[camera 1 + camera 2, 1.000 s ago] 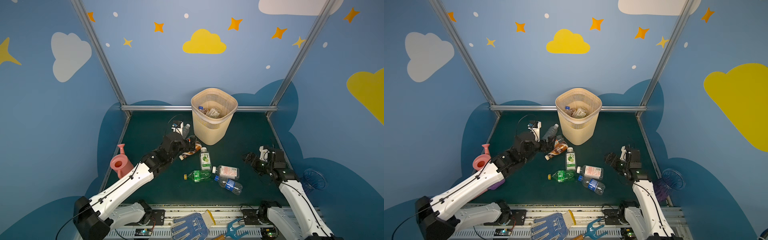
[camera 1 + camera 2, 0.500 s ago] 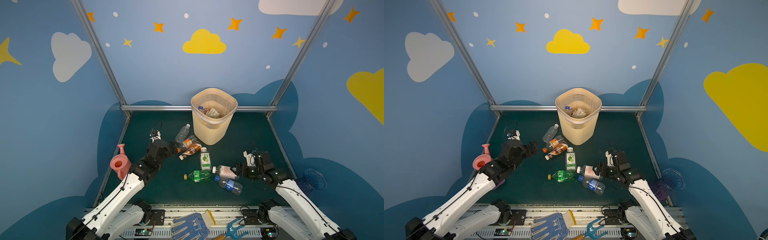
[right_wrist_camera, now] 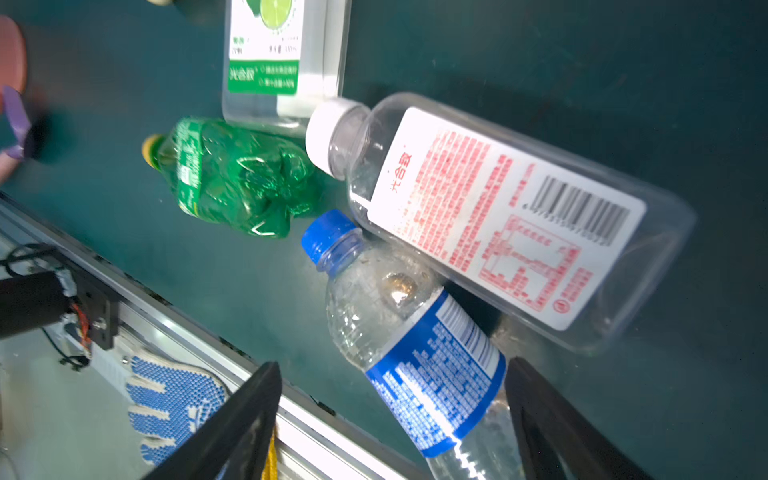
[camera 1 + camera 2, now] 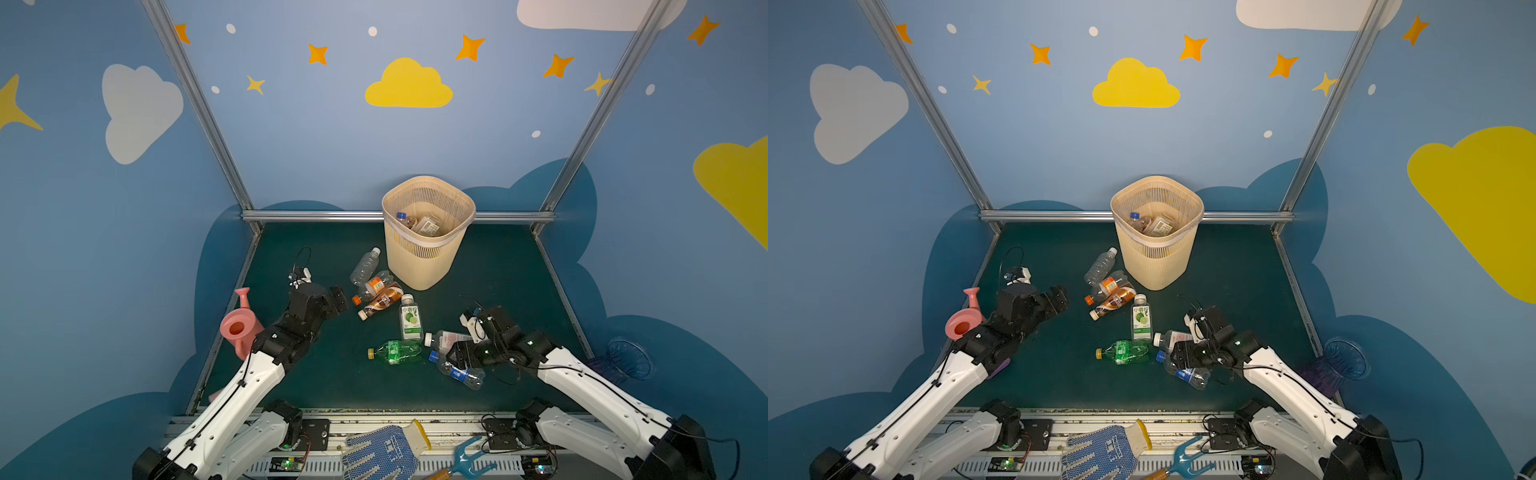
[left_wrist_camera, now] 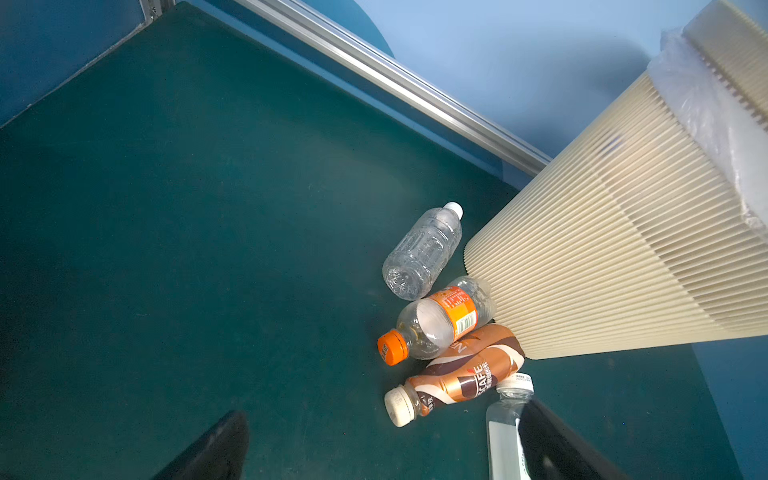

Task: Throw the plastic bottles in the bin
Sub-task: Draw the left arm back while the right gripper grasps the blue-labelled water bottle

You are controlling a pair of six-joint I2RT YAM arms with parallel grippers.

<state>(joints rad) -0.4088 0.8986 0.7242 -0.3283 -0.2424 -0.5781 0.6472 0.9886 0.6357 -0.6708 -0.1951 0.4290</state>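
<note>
Right gripper (image 3: 392, 368) hangs part-open astride the blue-label bottle (image 4: 459, 372), lying front right on the mat (image 4: 340, 386), well apart from the bin (image 4: 428, 266); left gripper (image 4: 337, 296) wide, empty. We judge the bottle light, thin, slick, likely to roll or crush: take it across the labelled middle. Its base is cut off in the wrist view; contact with either finger unclear; bin contents mostly hidden.

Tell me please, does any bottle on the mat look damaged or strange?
Yes. The green bottle is crushed: its body is crumpled and dented, while the lime-label bottle and the red-label bottle beside it keep their shape. It lies on its side on the mat. Nothing looks spilled.
</note>
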